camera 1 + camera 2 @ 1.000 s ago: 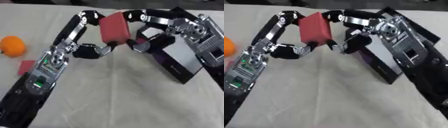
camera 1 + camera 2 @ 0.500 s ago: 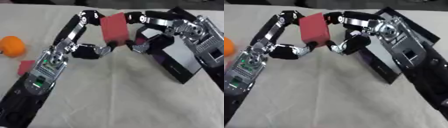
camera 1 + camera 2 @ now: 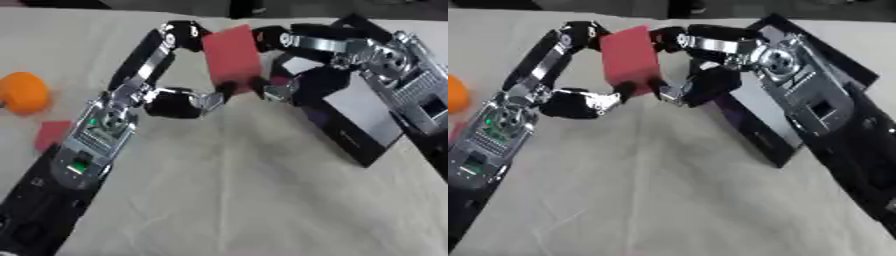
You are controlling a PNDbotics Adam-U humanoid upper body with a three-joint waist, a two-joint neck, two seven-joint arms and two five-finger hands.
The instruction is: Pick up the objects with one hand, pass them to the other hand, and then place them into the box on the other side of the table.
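Note:
A red block is held up over the table, between both hands. My left hand reaches in from the left, with a finger arched over the block's top left corner and its thumb at the lower edge. From the right, my right hand pinches the same block, fingers on the upper right edge and thumb below. Under the right hand lies the black box with a pale floor. On the cloth at far left sit an orange ball and a small red block.
A pale cloth covers the table. My left forearm runs along the left side and my right forearm along the right edge, over the box. Dark shapes line the far edge of the table.

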